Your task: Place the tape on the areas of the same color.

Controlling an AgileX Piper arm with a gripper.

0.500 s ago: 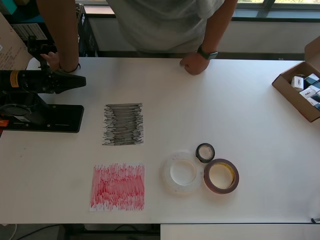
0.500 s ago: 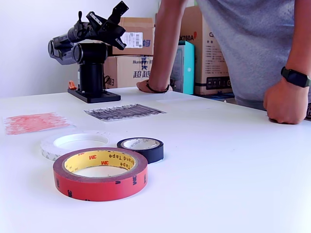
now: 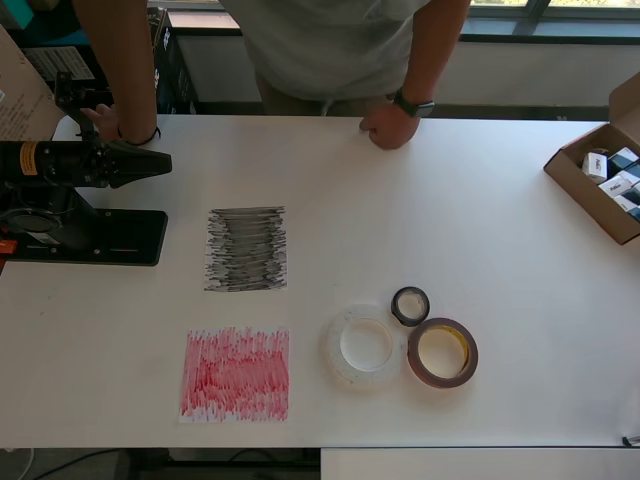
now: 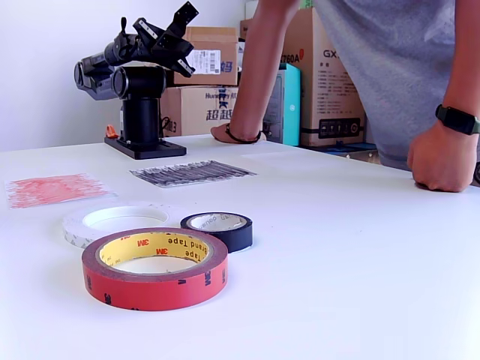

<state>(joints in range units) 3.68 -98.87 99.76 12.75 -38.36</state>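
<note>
tool [image 4: 182, 19] raised, fingers shut

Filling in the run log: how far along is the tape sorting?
Nothing is done yet. The black roll, red roll and whitish roll sit clustered together, off the black patch and red patch. Nothing is in hand: the tool is parked near its base, holding nothing. All the placing is left.
</note>
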